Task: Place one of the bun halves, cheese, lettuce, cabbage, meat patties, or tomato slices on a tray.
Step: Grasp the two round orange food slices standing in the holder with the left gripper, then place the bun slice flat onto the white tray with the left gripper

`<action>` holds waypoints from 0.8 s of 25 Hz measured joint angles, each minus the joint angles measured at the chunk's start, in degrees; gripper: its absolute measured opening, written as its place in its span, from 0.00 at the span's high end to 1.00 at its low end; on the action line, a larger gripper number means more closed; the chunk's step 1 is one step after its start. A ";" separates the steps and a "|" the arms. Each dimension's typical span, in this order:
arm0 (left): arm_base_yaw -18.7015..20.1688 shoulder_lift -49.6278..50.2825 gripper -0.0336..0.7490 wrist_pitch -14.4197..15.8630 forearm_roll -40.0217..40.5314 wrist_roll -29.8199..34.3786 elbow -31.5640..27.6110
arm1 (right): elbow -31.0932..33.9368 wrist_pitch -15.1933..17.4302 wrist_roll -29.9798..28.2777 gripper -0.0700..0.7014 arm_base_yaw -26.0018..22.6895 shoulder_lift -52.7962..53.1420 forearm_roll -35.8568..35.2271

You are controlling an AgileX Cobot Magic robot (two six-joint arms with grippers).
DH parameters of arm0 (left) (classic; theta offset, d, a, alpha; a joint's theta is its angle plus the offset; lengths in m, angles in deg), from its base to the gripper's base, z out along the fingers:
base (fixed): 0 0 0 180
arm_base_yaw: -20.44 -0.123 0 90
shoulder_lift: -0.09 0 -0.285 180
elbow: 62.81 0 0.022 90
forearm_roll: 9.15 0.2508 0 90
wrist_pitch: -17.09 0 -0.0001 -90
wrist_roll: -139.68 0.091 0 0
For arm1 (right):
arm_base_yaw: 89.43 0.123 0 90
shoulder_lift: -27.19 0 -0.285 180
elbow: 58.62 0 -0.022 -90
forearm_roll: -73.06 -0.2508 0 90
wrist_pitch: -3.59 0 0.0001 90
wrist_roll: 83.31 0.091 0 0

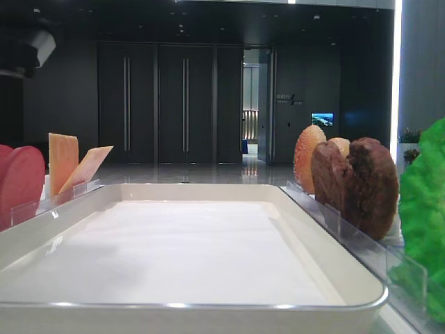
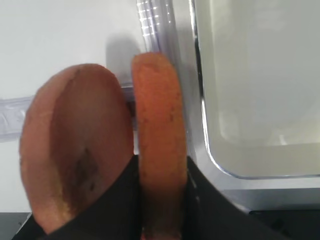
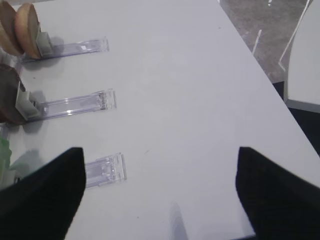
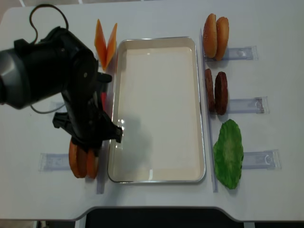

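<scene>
Beside tray [image 4: 156,178], left end effector [image 2: 160,220] clamping bun half [image 2: 160,145]

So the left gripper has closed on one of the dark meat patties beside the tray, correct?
Not a patty. The left wrist view shows the left gripper shut on an orange-brown bun half beside the tray; the meat patties stand untouched on the tray's other side.

- The tray [image 4: 156,47] lies in the middle of the table [image 4: 156,16].
- Cheese slices [image 4: 105,42] stand left of its far end.
- Two bun halves [image 4: 83,162] stand on edge left of its near end, under the left arm [image 4: 52,80].
- Right of the tray, far to near: two more buns [image 4: 215,36], meat patties [image 4: 216,92], lettuce [image 4: 228,153].
</scene>
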 joint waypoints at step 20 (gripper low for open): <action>0.48 -7.25 0.78 2.23 -2.25 0.90 0.00 | 0.00 0.00 0.00 0.16 0.00 0.00 0.00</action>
